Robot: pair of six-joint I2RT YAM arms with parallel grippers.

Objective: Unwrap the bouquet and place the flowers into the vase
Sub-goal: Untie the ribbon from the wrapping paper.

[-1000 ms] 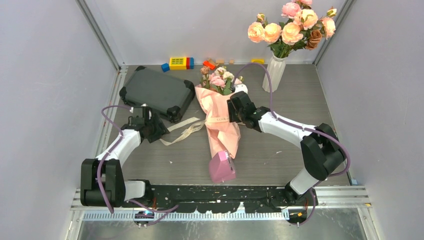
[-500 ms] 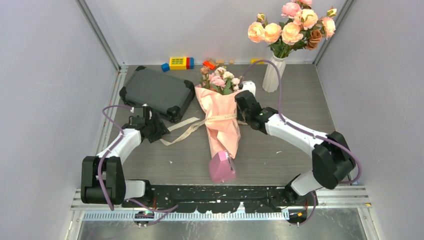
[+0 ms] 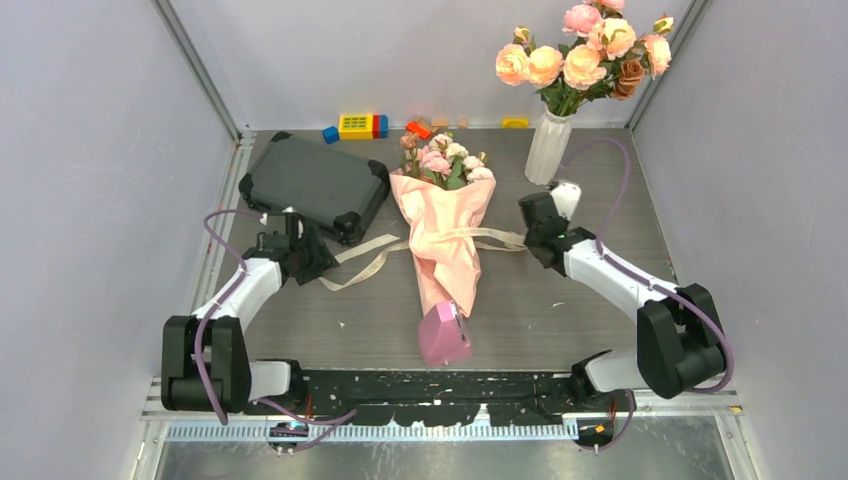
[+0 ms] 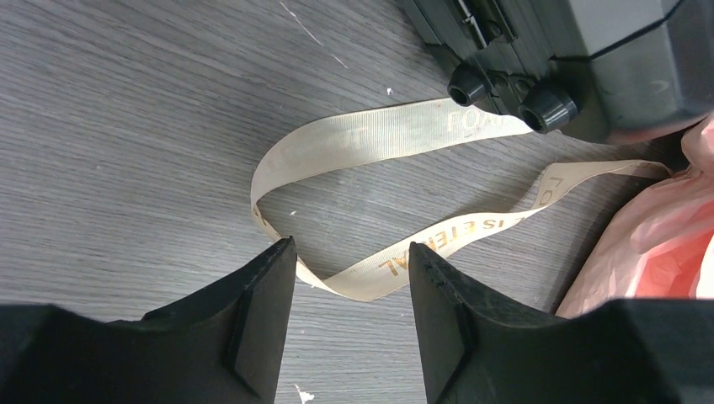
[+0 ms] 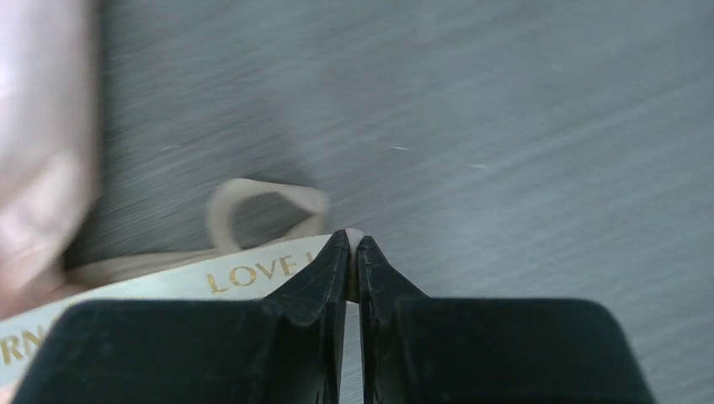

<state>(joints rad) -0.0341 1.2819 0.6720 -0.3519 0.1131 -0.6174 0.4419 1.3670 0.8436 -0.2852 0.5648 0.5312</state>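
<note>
Top external view: the bench has the bouquet lying dead centre, long axis running far-to-near, flowers at the far end. The vase sits far right, nearer the right arm. The ribbon crosses the wrap sideways. The right fingers are pinched together on its right tip, so I'd guess the pull goes rightward, away from the paper. The left fingers hang apart over the other loop, holding nothing.
</note>
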